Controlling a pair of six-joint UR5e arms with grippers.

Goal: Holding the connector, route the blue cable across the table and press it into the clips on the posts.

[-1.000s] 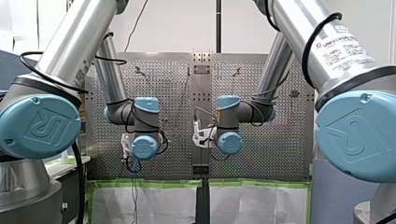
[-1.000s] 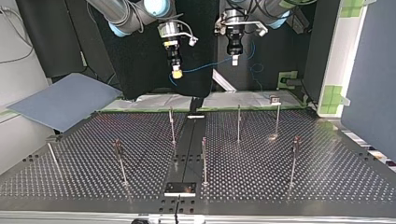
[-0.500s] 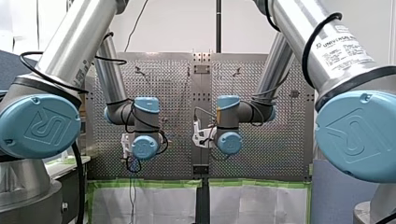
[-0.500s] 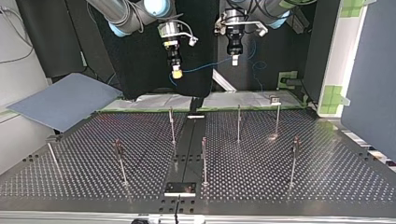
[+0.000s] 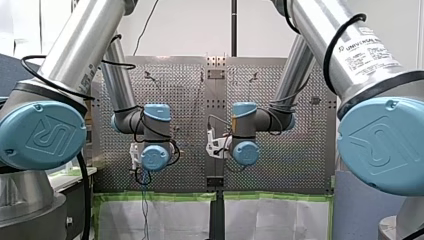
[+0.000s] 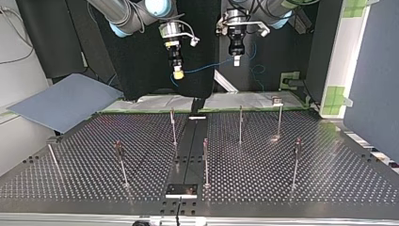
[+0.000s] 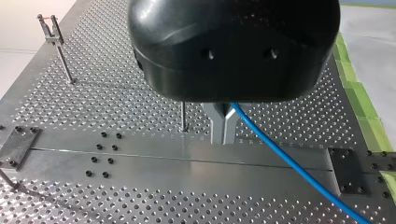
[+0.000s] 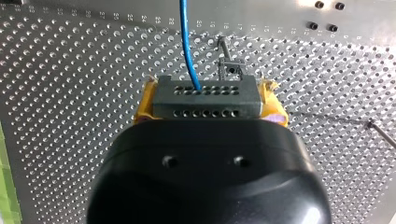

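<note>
The right gripper (image 6: 178,74) is clamping the rigid connector (image 8: 205,103), likely the safest hold, in its yellow pads (image 8: 142,105) while the left gripper (image 7: 223,129) is pinching the light, floppy blue cable (image 6: 207,66), which is hanging between them at the top view's twelve o'clock.

Only the loose slack of the blue cable (image 7: 280,150) has stirred. The loop hanging just beside my left gripper (image 6: 237,61) (at the top view's right) has swayed and changed its curve a little. In the front view, the strand under my left wrist now hangs straighter.
</note>
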